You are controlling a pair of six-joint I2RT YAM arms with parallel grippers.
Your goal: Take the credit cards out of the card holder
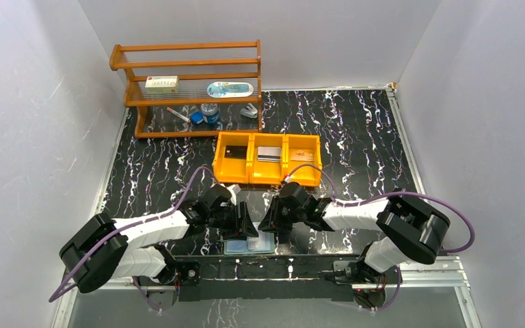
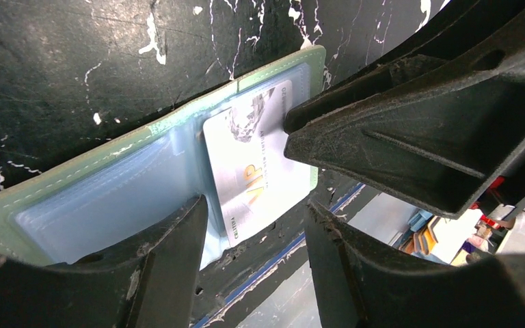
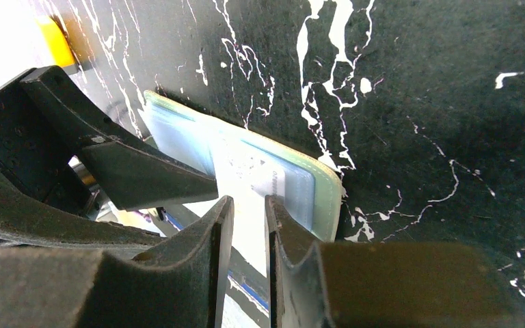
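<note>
Top view: the holder (image 1: 249, 244) lies open on the surface (image 1: 355, 137) at the near edge, midway between the two arms. The left fingers (image 1: 241, 224) and right fingers (image 1: 271, 222) both reach down over it. Further back, the tray (image 1: 268, 178) has a black, a silver and a tan card, one per compartment, so this looks like the last card to remove.

Left wrist: a pale card (image 2: 253, 171) sticks partway out of the holder's (image 2: 109, 198) glossy pocket, its free end pointing at the camera. The left fingers (image 2: 171, 266) are spread wide on either side of that end and grip nothing. The right fingers (image 2: 383, 137) come in from the right with their tips on the card's face.

Right wrist: the right fingers (image 3: 205, 253) are drawn almost together, with only a slit between them. Whether they nip the card (image 3: 249, 174) or merely press on it cannot be told. The holder (image 3: 178, 133) lies flat beneath, and a left finger (image 3: 143, 178) points in from the side.

To do this step well, one arm probably has to pin the holder while the other closes on the free end. The pull should be low and straight along the pocket, or the holder is likely to drag along with the card
</note>
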